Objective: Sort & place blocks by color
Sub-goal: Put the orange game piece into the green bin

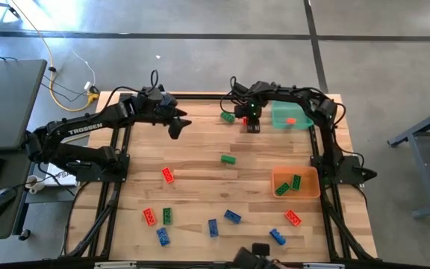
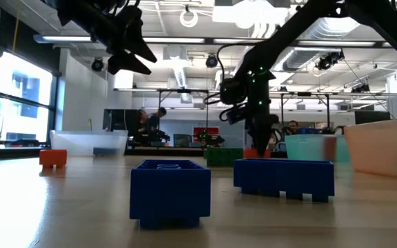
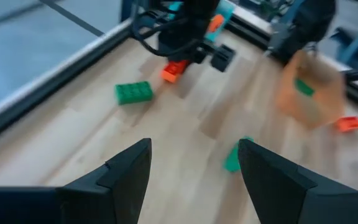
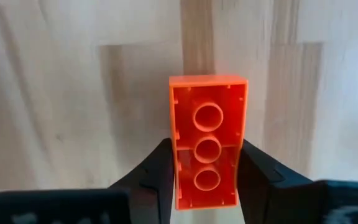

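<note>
A red block (image 4: 207, 99) lies on the wood with its hollow underside up, near the table's far edge beside the teal bin (image 1: 276, 110). My right gripper (image 1: 252, 123) stands over it, pointing down and shut on it; the left wrist view shows the block (image 3: 174, 70) under that gripper too. My left gripper (image 1: 176, 123) hangs open above the table's far left part, nothing between its fingers (image 3: 129, 168). Other red, green and blue blocks lie loose on the table, among them a green one (image 1: 228, 158) in the middle. My right gripper pinches the red block's two long sides (image 4: 174, 163) between its two fingers, toward one end of the block. The fingers (image 4: 157, 168) come from above, pointing down, and lie across the block. The block lies flat on the table, hollow side up.
The teal bin holds a red block (image 1: 290, 120). An orange bin (image 1: 310, 173) at the right holds green blocks. A green block (image 1: 228, 116) lies just left of my right gripper. Several blocks, such as a blue one (image 1: 232, 217) and a red one (image 1: 168, 175), are scattered toward the near edge.
</note>
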`<move>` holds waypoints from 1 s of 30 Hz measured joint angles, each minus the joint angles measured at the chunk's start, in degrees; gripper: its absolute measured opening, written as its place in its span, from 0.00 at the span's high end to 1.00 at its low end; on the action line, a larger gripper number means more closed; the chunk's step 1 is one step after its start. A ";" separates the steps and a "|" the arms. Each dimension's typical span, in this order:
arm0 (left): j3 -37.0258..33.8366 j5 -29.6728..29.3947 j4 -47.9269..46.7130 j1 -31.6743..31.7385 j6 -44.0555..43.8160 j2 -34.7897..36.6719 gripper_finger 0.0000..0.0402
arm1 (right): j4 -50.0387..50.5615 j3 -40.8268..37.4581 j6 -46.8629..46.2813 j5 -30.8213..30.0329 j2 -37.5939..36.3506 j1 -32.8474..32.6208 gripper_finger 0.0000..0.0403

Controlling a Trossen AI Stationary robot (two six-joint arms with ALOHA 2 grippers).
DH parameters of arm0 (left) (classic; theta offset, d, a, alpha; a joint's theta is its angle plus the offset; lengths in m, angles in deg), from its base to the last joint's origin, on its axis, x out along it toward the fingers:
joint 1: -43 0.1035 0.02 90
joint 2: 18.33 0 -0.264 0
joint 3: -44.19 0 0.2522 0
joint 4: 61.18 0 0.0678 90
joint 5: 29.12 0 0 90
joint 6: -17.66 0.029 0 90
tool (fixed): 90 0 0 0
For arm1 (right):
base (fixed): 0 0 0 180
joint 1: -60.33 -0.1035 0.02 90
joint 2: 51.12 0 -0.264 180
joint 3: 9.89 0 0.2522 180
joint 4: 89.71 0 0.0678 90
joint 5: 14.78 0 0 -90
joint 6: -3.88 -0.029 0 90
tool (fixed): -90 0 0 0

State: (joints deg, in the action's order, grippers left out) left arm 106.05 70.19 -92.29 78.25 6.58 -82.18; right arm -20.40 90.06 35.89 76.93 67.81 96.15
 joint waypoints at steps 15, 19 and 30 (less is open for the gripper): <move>0.00 -10.24 2.36 0.04 18.06 0.00 0.43 | 2.07 0.00 -21.55 -0.44 -14.04 -1.82 0.74; 0.00 -12.45 3.42 0.04 21.12 0.00 0.43 | 2.24 0.00 -24.92 -5.88 -17.16 -1.69 0.74; 0.00 -17.82 3.89 0.04 26.29 0.00 0.43 | 6.35 0.00 -39.28 -25.41 -21.61 0.50 0.74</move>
State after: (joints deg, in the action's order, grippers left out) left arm 106.05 52.37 -88.40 78.29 32.88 -82.18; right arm -14.05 90.06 -3.39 51.52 46.20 96.65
